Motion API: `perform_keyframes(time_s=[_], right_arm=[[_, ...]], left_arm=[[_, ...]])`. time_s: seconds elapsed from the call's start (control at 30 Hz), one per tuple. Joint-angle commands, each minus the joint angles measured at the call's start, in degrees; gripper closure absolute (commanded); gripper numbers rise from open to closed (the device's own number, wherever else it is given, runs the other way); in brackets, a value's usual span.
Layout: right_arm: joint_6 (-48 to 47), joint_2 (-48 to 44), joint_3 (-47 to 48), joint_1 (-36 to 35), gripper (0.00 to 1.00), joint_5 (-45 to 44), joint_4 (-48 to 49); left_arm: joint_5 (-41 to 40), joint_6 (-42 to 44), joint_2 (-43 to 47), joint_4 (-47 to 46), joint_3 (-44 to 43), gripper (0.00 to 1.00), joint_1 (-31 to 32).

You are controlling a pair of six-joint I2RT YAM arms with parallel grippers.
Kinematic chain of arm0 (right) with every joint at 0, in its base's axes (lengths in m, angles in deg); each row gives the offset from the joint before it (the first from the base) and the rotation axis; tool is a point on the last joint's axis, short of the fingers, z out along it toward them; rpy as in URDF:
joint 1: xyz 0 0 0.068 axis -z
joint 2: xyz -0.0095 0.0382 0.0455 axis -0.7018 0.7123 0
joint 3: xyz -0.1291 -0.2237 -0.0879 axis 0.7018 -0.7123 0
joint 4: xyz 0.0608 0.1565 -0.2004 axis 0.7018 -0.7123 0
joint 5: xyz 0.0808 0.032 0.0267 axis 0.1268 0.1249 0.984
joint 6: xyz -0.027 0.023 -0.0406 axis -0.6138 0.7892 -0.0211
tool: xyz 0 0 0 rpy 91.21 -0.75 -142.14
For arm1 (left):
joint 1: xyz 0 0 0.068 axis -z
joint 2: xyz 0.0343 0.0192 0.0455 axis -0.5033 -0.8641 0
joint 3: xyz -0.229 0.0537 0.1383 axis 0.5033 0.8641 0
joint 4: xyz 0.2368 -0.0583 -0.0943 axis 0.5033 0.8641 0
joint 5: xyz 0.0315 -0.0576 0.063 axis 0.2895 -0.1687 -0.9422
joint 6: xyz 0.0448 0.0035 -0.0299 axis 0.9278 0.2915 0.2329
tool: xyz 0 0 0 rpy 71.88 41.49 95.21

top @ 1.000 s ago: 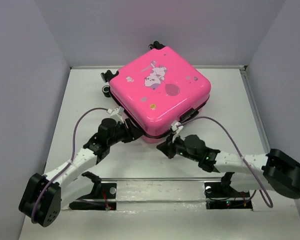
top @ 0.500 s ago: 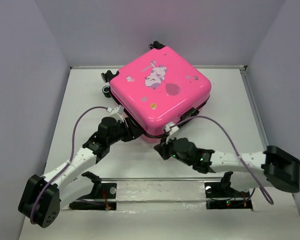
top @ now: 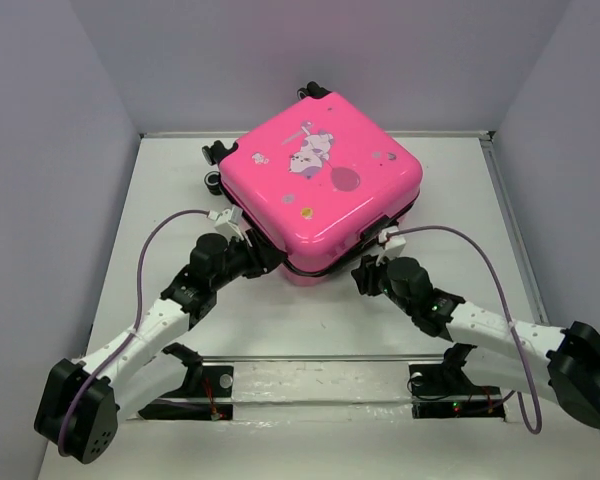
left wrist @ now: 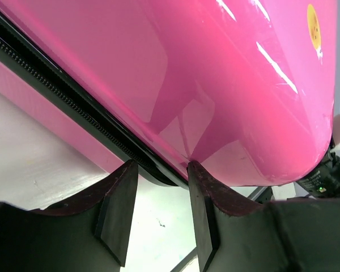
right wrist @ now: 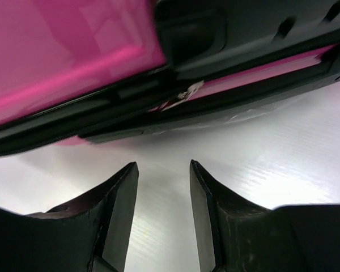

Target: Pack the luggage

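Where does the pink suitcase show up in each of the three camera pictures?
Top external: luggage sits at upper centre.
Left wrist: luggage fills most of the upper frame.
Right wrist: luggage spans the top edge.
Shared landmark: black zipper trim along its seam.

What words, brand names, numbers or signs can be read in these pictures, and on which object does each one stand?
No text can be read in any view.
On the luggage lid: only a cartoon print and small marks, no legible letters.
On the yellow round sticker: its marks are too small to read.
On the white tag by the zipper: blurred, unreadable.
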Motion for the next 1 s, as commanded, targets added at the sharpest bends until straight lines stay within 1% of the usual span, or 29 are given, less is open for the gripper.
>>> perform_keyframes(time_s=[0.0, 0.13, 0.27, 0.37, 0.4, 0.47, 0.5, 0.57, 0.6, 0.7, 0.8, 0.9, 0.97], right_arm=[[-5.77, 3.44, 5.1, 3.12, 0.52, 1.17, 4.87], [-7.18, 6.0, 6.33, 3.74, 0.52, 0.83, 8.04], [-7.27, 5.13, 6.86, 4.27, 0.52, -1.46, 8.48], [-6.84, 4.69, 6.77, 5.85, 0.5, 1.26, 9.8], [-6.75, 4.95, 6.86, 6.63, 0.45, 2.48, 10.67], [-7.44, 6.35, 7.39, 7.16, 0.44, 3.72, 13.21], [-7.8, 6.71, 7.56, 7.87, 0.44, 5.03, 14.62], [-8.15, 7.59, 7.92, 7.87, 0.43, 7.41, 17.61], [-8.41, 8.37, 9.05, 7.87, 0.43, 9.42, 20.32], [-8.42, 10.22, 13.7, 7.87, 0.43, 12.76, 21.66], [-6.14, 9.88, 16.26, 7.87, 0.43, 14.01, 21.49], [-3.94, 10.05, 16.36, 7.87, 0.4, 13.48, 19.04], [-2.71, 11.45, 13.47, 7.87, 0.4, 11.91, 19.11]], left_arm=[[0.07, 0.45, 1.34, -2.57, -1.55, 0.49, -0.06], [0.07, 0.71, 1.16, -2.57, -1.03, 0.49, -0.05], [0.07, 0.71, 1.34, -2.66, -0.41, 0.49, -0.05], [-0.28, 0.63, 1.69, -2.57, -0.32, 0.46, -0.05], [-0.37, 0.63, 2.12, -2.57, -0.49, 0.43, -0.05], [-0.72, 0.54, 2.74, -2.05, -1.02, 0.36, -0.05], [-1.24, 0.62, 2.92, -1.52, -1.81, 0.29, -0.05], [-1.69, 0.71, 3.09, -1.25, -2.69, 0.23, -0.05], [-2.12, 0.8, 3.09, -1.08, -3.74, 0.18, -0.05], [-2.74, 1.15, 2.92, -0.46, -6.11, 0.12, -0.05], [-3.79, 1.42, 3.44, -0.02, -7.26, 0.1, -0.05], [-4.67, 2.2, 4.24, 1.12, -7.27, 0.09, -0.05], [-4.85, 2.3, 4.41, 1.21, -5.95, 0.09, -0.05]])
